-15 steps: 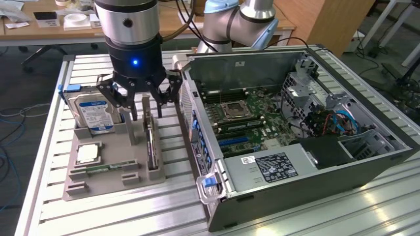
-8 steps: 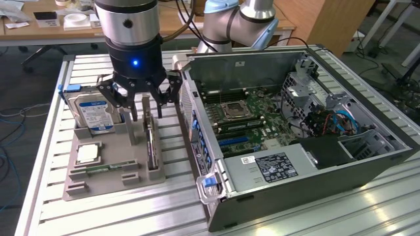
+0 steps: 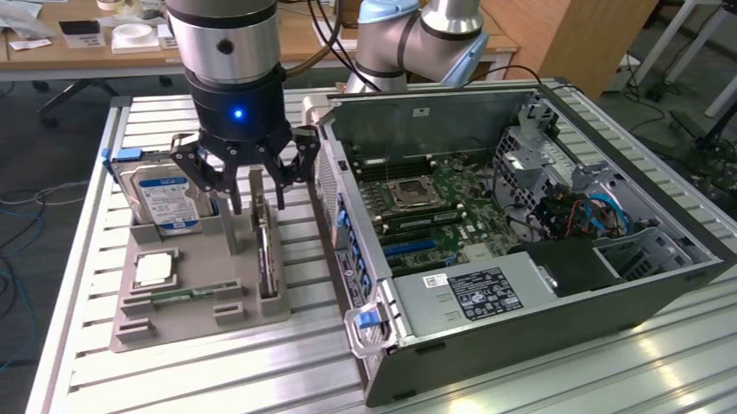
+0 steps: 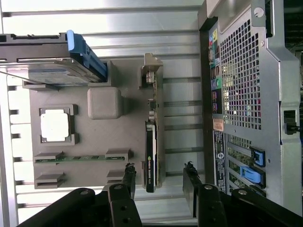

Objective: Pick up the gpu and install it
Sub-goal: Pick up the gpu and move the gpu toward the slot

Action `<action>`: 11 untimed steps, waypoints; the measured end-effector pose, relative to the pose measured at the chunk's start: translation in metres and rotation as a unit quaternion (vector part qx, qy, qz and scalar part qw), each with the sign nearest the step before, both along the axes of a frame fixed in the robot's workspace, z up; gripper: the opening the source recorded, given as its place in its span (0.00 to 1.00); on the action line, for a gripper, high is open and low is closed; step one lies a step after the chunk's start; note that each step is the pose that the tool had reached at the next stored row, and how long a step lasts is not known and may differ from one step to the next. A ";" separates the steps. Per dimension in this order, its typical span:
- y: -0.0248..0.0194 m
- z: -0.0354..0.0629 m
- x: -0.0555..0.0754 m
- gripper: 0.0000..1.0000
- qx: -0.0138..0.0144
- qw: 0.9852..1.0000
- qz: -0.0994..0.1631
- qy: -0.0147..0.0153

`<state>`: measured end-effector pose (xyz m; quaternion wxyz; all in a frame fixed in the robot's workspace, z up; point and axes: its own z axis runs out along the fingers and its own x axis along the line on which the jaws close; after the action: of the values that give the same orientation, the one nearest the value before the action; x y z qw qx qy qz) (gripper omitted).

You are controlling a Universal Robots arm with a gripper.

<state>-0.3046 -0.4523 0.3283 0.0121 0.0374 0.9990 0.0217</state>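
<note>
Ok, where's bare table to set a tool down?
Bare table slats lie camera-side of the grey tray and past the near corner of the computer case. The tray's case-side edge is crowded: the open gripper hangs over the gpu.

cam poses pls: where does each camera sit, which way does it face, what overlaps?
Exterior view: off the arm, raised, angled down over the slatted table at the grey tray and open PC case; shows the arm and open end effector above the tray.
Wrist view: on the wrist, looking down past the end effector's fingers at the gpu standing on edge in the tray, PC case's rear panel beside it.
Shared: tray, gpu, hard drive, PC case.
</note>
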 end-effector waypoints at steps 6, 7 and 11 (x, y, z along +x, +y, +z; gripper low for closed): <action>0.0000 0.0000 0.000 0.53 0.000 1.000 0.000 0.000; 0.0000 0.0000 0.000 0.53 0.000 1.000 0.000 0.000; 0.0000 0.0000 0.000 0.53 0.000 1.000 0.000 0.000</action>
<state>-0.3046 -0.4523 0.3283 0.0121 0.0374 0.9990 0.0217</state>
